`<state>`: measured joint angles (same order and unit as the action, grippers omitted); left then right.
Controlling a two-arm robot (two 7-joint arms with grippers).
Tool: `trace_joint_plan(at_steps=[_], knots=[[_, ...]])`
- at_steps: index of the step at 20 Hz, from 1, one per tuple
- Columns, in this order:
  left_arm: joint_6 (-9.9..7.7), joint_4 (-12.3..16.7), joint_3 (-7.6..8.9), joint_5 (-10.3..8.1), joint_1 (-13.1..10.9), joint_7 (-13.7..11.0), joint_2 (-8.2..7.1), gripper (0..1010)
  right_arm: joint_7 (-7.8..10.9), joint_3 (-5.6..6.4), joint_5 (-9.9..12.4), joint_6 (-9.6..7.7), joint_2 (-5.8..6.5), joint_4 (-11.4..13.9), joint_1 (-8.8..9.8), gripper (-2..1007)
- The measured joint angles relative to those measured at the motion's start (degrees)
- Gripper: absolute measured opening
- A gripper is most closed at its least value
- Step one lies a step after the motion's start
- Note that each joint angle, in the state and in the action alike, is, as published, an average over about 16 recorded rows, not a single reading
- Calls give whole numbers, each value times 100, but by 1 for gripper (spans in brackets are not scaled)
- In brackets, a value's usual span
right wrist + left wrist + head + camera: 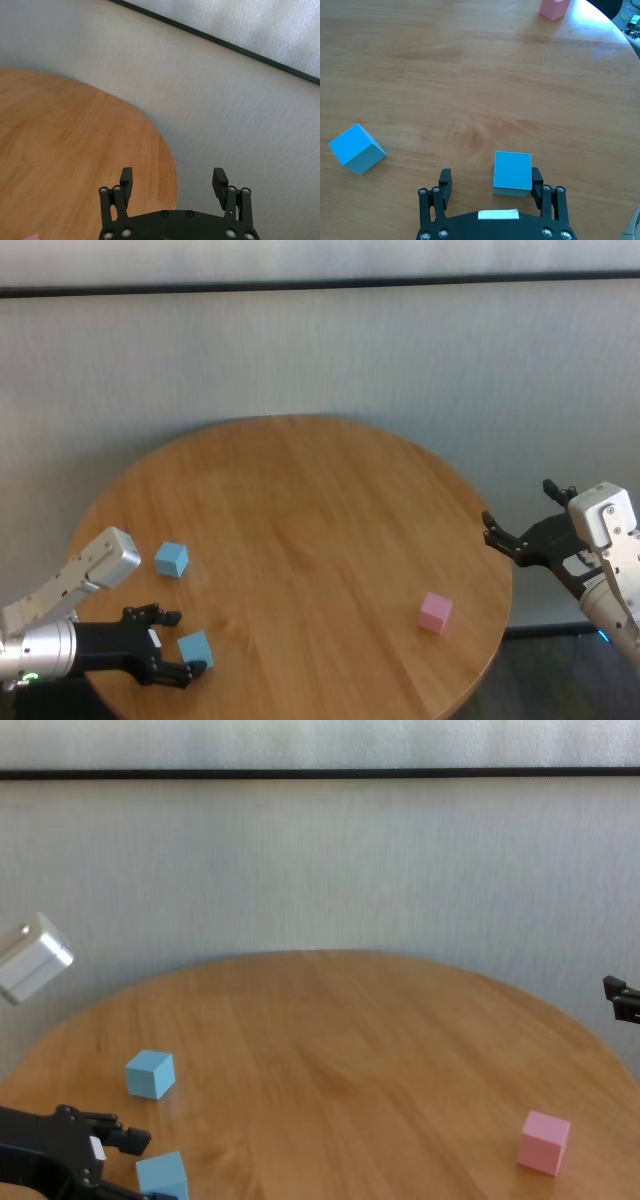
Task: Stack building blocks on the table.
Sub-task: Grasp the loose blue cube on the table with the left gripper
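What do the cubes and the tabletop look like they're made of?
Blue cubes and pink cube: plain matte faces, crisp edges, no grain; probably painted wood or foam, can't tell which. Table: honey-brown wood look with visible grain and a soft sheen; solid or veneer unclear.

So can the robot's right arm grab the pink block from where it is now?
Probably yes. The right gripper hangs open just off the table edge, and the pink block sits alone near that side with nothing between them.
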<state>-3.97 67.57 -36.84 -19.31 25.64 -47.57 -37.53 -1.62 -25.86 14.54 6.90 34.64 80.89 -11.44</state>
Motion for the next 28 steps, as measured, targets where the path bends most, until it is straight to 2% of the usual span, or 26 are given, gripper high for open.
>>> trace_joint_plan(at_steps=[7,13,18,28], knots=[[-39,-16,-7,24,12,16,11,991,0,0,0,0,0,0,0,1004],[-31,-3,-5,11,7,1,4,929,0,0,0,0,0,0,0,1005],[-22,8,-2,-1,2,-8,-2,814,0,0,0,0,0,0,0,1005],[-14,17,2,-11,-4,-16,-8,512,0,0,0,0,0,0,0,1005]])
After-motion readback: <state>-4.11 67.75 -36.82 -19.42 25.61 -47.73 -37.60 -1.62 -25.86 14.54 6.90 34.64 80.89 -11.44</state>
